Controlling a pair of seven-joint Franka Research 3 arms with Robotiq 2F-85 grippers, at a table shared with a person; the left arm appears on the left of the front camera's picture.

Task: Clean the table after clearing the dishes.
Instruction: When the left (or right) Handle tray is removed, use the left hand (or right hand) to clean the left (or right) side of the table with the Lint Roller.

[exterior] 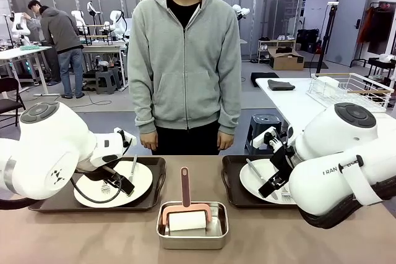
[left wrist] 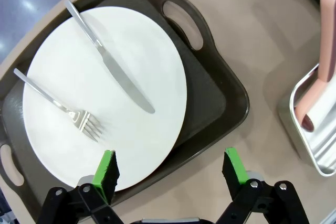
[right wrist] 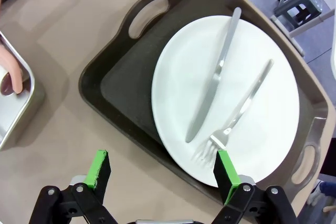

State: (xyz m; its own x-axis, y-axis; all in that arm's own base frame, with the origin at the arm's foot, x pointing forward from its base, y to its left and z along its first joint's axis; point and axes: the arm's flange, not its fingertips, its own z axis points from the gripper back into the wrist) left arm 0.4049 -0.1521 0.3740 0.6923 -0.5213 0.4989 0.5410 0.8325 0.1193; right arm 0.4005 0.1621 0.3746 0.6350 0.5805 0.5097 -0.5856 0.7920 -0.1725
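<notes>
Dishes [exterior: 143, 180] sit toward the far edge of the desk [exterior: 93, 239]: one white plate with knife and fork on the left tray [exterior: 156, 180], another on the right tray [exterior: 230, 183]. Your left claw [left wrist: 170, 167] hovers released, straddling a rim of the left tray. Your right claw [right wrist: 163, 170] hovers released, straddling a rim of the right tray. A steel pan [exterior: 162, 230] lies between the trays, nearer the desk's near edge. A person [exterior: 185, 72] stands at the far edge.
</notes>
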